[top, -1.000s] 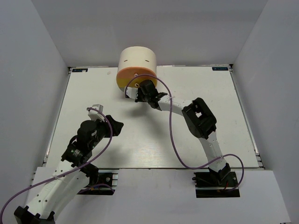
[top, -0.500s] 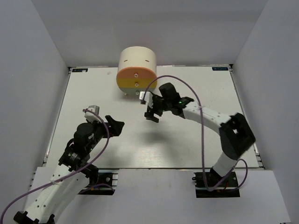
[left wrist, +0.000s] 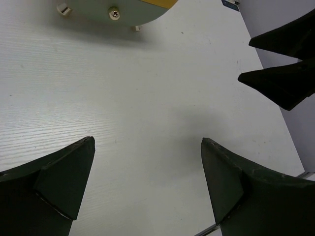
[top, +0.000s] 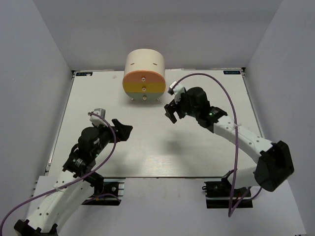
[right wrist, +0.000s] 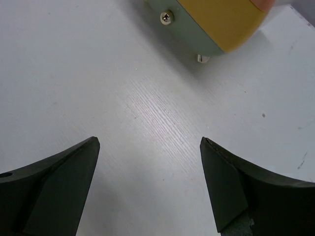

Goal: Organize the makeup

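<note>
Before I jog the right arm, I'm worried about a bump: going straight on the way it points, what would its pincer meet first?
Most likely the bare table, just short of the drawer box: the right pincer tilts downward. Depth is unclear, so the box's bottom drawer could come next.

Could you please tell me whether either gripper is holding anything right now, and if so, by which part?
Nothing is held: the left gripper and the right gripper are both open, with only the table showing between their jaws.
</note>
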Robot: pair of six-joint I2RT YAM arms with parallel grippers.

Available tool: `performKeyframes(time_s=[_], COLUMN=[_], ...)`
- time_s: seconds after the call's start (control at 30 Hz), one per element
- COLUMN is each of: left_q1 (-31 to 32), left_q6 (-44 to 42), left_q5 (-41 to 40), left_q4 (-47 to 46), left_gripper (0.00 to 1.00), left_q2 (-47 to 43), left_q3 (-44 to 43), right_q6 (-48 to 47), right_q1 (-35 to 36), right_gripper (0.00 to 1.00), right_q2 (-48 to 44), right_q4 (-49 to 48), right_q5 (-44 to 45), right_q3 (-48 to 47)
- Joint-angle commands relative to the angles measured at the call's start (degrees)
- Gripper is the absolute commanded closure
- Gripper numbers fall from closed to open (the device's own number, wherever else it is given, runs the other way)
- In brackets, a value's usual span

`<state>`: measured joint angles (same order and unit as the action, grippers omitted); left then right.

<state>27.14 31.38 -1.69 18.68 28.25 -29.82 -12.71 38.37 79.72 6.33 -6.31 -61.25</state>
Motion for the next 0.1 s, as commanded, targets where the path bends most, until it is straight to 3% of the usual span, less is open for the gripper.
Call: performKeyframes(time_s=[0.0, 0.07], left_q1=[0.20, 0.20], left_q6=[1.14, 1.32], left_q5=[1.43, 1.17], left_q4=[-1.54, -0.93], left_gripper=[0.02, 0.02], left_q2=[-0.48, -0.56], left_q3=[-1.02, -1.29], right_q6=[4.88, 5.94], right_q1=[-0.05, -0.31], right_gripper=[0.11, 0.11], right_q2=[-5.36, -7.38], right_q4=[-0.96, -2.10], right_q5=[2.44, 2.35], right_q3=[2.62, 4.64])
